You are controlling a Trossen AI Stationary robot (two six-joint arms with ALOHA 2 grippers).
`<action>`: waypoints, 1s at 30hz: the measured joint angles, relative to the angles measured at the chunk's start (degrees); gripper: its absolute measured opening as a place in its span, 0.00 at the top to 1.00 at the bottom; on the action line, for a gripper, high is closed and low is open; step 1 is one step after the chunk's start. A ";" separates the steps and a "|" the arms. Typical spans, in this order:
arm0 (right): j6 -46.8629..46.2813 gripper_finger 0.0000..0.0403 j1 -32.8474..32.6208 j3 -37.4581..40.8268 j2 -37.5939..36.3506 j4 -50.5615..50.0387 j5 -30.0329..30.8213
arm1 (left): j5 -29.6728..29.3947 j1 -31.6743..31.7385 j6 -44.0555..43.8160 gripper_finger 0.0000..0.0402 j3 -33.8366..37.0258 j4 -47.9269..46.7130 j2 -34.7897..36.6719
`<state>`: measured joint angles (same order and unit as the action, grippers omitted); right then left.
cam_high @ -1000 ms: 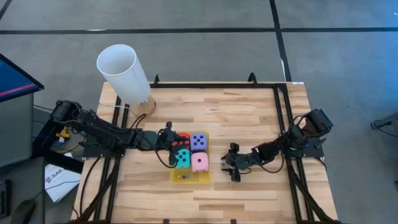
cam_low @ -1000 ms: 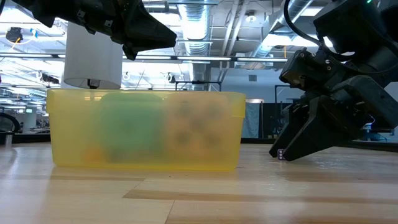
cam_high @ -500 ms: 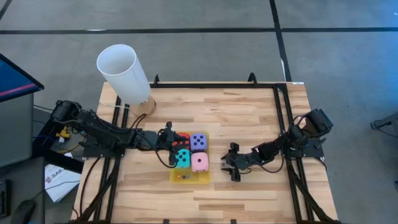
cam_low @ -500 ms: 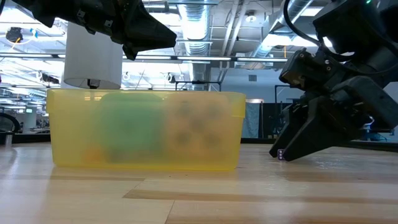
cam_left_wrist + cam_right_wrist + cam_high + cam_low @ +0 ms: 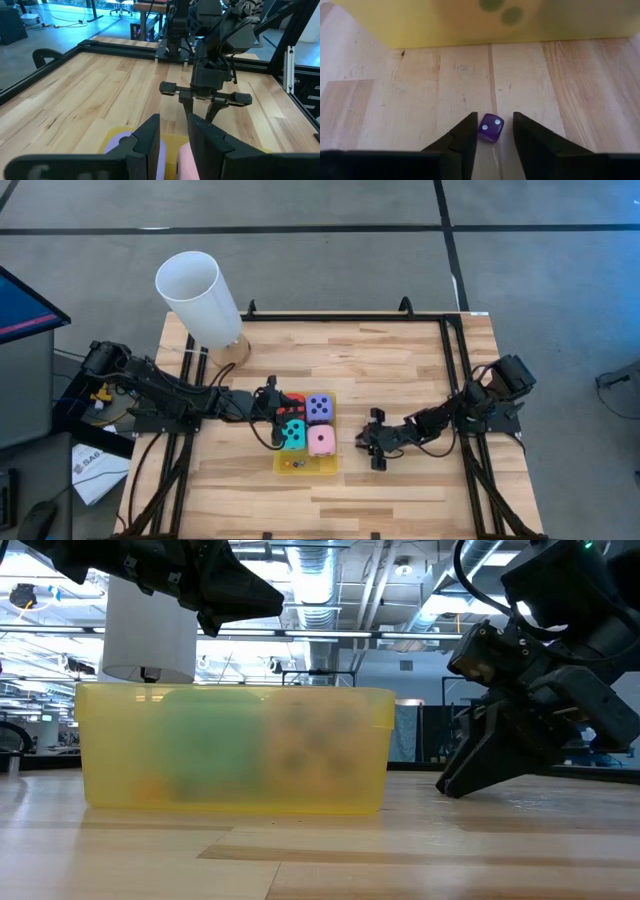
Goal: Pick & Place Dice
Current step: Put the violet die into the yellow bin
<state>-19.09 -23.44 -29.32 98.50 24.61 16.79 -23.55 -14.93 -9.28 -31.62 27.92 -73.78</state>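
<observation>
A yellow tray (image 5: 306,466) on the table holds four big dice: red (image 5: 296,399), purple (image 5: 320,407), cyan (image 5: 292,434) and pink (image 5: 321,441). Tiny coloured pieces (image 5: 293,465) lie in its near part. A tiny purple die (image 5: 491,129) rests on the wood to the tray's right. My right gripper (image 5: 492,132) is lowered to the table, one finger on each side of this die, and a narrow gap still shows beside one finger. My left gripper (image 5: 272,413) hovers over the tray's left side, slightly open, with nothing between its fingers (image 5: 150,137). My right gripper comes slanting down from the table's right, its fingertips at the wood. One finger (image 5: 469,134) stands right at the tiny purple die's side (image 5: 481,129), and I cannot tell whether it touches. The other finger stays a little apart. The die lies flat on the table.
A tall white cylinder (image 5: 198,298) stands on a round wooden base at the table's far left corner. Black frame rails (image 5: 455,370) run along the table's edges. Bare wood (image 5: 360,370) lies behind the tray and between the two arms.
My right gripper's fingers have closed in around the tiny purple die without the arm moving. In the low view a finger now hides the die, which showed beside the fingertip before.
</observation>
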 joint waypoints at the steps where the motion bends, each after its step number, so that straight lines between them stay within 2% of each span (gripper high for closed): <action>1: 0.00 0.71 0.00 0.00 0.00 -0.01 -0.04 | 0.01 0.00 -0.01 0.78 0.00 0.00 0.00; 10: 0.00 0.82 0.00 0.00 0.00 -0.09 -0.37 | 0.00 -0.01 0.00 0.78 0.00 0.00 0.00; 17: 0.17 0.84 0.00 0.07 -0.96 -1.05 -0.70 | 0.01 -0.01 -0.01 0.78 0.00 0.00 0.00; 25: 1.28 0.85 2.10 0.17 -10.65 -0.63 -0.66 | 0.01 0.01 -0.02 0.78 0.00 0.00 0.00; 30: 6.10 0.85 3.91 0.15 -15.16 6.99 -0.56 | 0.00 0.01 0.00 0.78 -0.02 0.00 0.00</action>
<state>-13.00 -19.53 -29.17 83.34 31.60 16.23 -23.55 -14.92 -9.28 -31.64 27.92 -73.78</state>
